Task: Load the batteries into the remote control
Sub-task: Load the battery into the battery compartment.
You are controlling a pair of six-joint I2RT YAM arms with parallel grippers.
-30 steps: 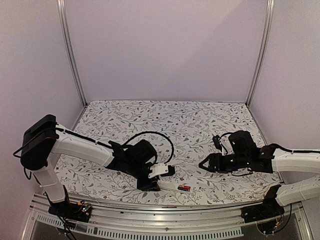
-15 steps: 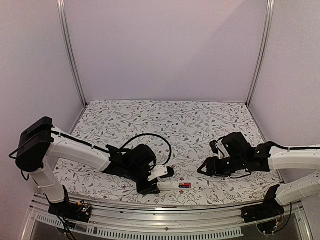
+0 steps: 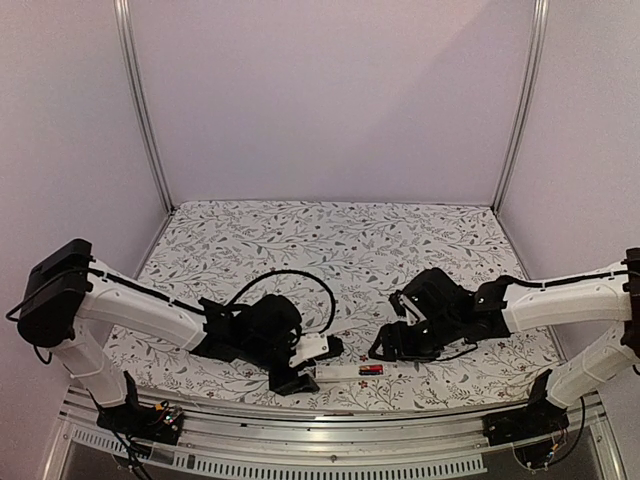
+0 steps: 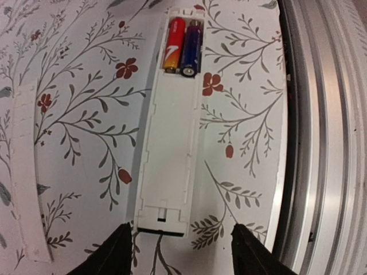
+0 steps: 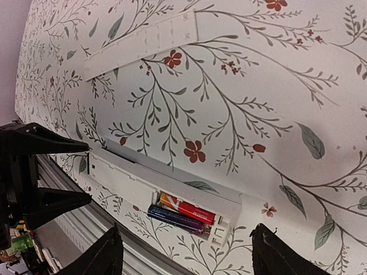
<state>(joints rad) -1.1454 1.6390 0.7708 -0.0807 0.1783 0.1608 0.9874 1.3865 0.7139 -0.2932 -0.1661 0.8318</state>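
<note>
White remote control [image 4: 169, 143] holds both batteries [image 4: 183, 46] seated; my left claw [image 4: 183, 252] and right claw [image 5: 192, 255] are each spread apart, and I judge the cover strip [image 5: 143, 43] needs grasping next.

A white cover strip [image 5: 143, 43] lies flat on the floral tablecloth [image 3: 330, 240], edged by an aluminium rail [image 4: 321, 143].
</note>
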